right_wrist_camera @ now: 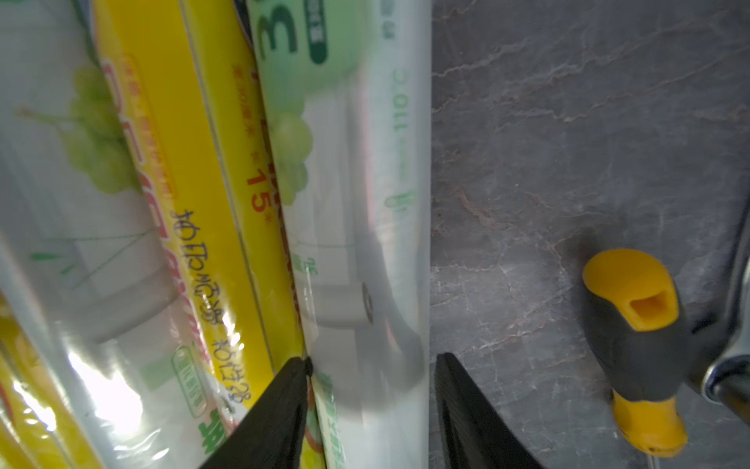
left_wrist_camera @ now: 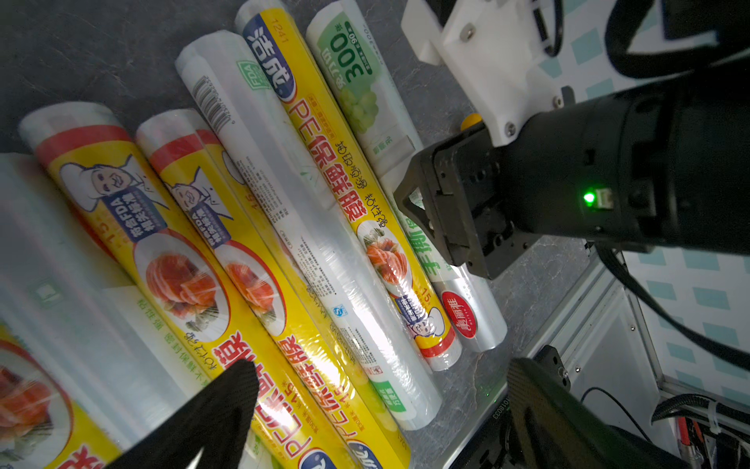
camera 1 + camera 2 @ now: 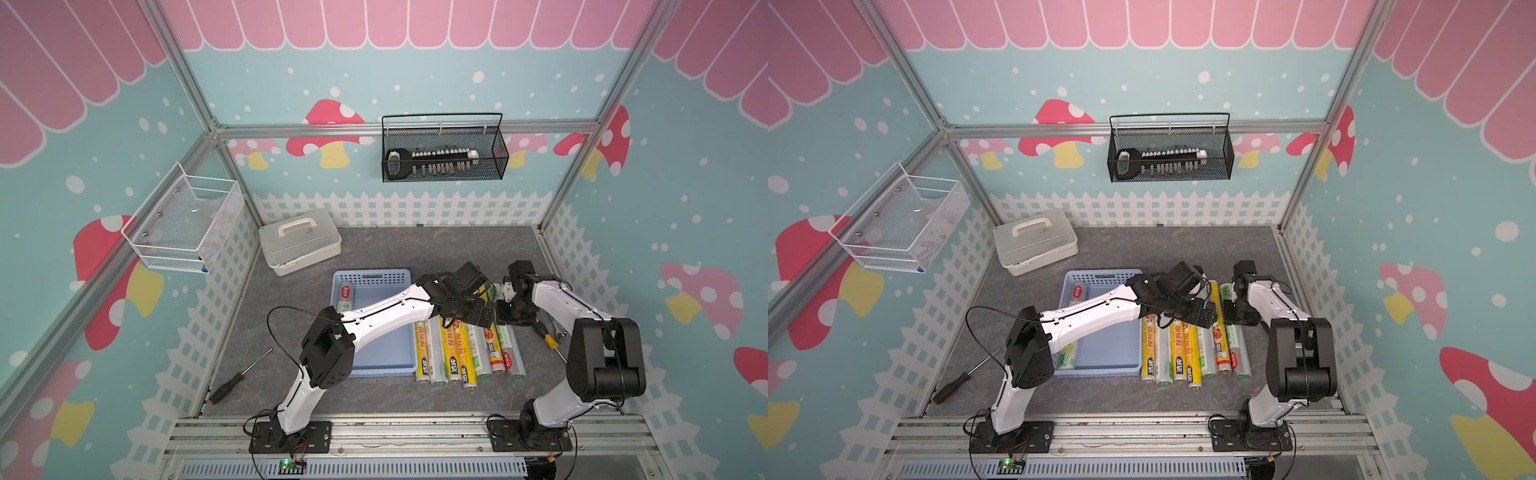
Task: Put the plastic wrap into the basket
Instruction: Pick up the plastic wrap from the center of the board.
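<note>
Several plastic wrap rolls, yellow ones and silvery-white ones, lie side by side on the table just right of the light blue basket. One silvery roll lies inside the basket along its left wall. My left gripper hangs open wide just above the far half of the row, holding nothing. My right gripper stands astride the outermost silvery-white roll. One finger touches the roll, the other stands a sliver off it. That roll rests on the table.
A yellow-handled screwdriver lies right of the rolls beside my right arm. A black screwdriver lies at the front left. A white lidded box sits behind the basket. Black and white mesh baskets hang on the walls.
</note>
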You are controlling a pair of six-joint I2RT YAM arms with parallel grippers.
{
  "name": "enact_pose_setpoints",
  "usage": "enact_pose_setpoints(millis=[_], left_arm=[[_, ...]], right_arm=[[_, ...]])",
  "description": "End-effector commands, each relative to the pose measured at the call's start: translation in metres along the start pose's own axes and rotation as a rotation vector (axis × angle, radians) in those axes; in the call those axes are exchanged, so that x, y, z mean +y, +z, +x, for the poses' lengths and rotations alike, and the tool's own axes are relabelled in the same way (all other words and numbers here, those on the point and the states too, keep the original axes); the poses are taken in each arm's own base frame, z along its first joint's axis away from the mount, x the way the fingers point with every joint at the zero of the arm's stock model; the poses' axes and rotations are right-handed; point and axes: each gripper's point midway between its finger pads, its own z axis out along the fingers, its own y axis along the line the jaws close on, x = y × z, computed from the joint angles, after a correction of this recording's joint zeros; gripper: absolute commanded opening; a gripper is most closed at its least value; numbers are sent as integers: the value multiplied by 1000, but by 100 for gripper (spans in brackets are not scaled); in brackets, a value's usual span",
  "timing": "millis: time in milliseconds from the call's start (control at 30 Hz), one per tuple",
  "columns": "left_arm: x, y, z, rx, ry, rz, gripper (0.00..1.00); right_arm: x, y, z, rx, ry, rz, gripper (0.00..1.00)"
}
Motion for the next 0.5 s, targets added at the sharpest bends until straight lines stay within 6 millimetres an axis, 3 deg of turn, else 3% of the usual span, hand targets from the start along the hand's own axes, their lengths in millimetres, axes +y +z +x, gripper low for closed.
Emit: enact_pose_setpoints(millis=[0,467], left_arm=[[2,1,-7,-7,9,-7,99],[3,-2,-8,-15,-1,-13,99]], right_arm=[[-3,4,0,30,-17,15,53],[-8,25,-1,81,-41,47,59]])
